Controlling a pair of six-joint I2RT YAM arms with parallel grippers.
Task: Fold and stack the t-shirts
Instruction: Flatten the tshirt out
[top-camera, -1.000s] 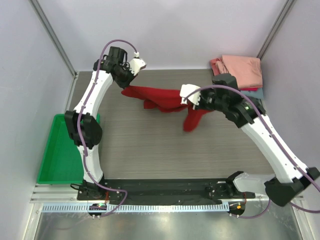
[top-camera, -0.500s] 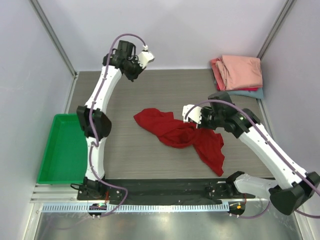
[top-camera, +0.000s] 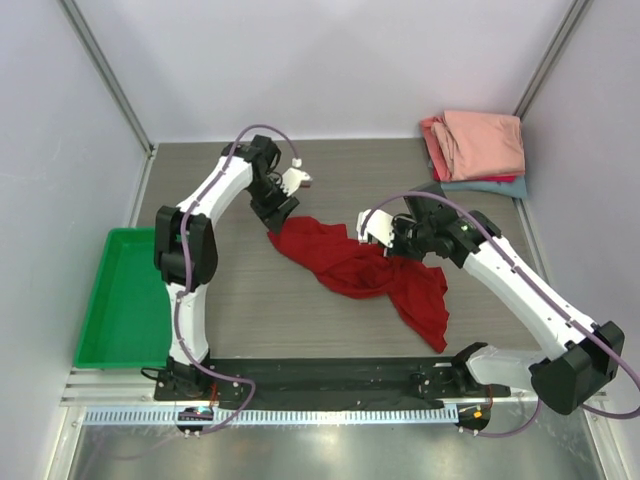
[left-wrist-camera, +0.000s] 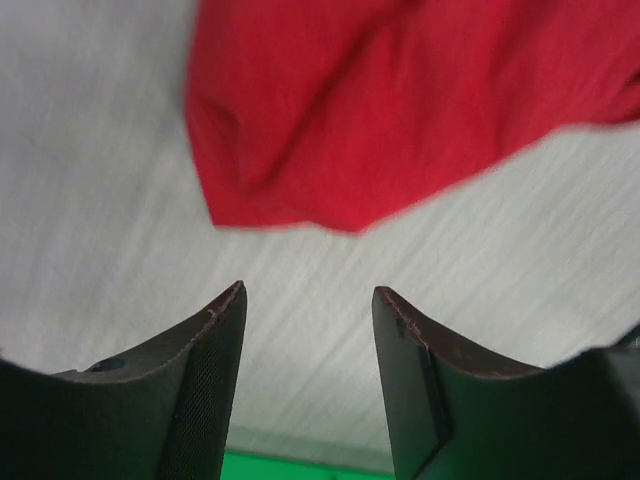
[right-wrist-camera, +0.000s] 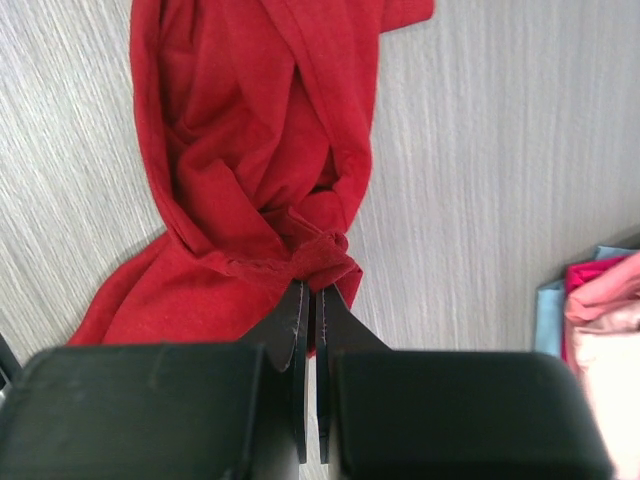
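Observation:
A deep red t-shirt (top-camera: 350, 268) lies crumpled across the middle of the table. My left gripper (top-camera: 281, 220) hovers just above the table off the shirt's left end. In the left wrist view the gripper (left-wrist-camera: 308, 290) is open and empty, with the shirt's corner (left-wrist-camera: 400, 100) ahead of its tips. My right gripper (top-camera: 386, 246) is shut on a bunched fold of the red t-shirt (right-wrist-camera: 250, 150), which is pinched at the tips of the gripper (right-wrist-camera: 310, 290). Folded t-shirts are stacked at the back right, a salmon-pink one (top-camera: 485, 140) on top and a teal one (top-camera: 500, 186) at the bottom.
A green plastic tray (top-camera: 120, 300) sits at the table's left edge, and its rim (left-wrist-camera: 300, 468) shows below the left fingers. The folded stack (right-wrist-camera: 600, 300) lies to the right of the right gripper. Grey walls and metal posts close in the back and sides.
The left gripper let go of the red shirt, opened, and swung down from the back wall to the shirt's left end. The shirt dropped onto the table. The right gripper kept its hold.

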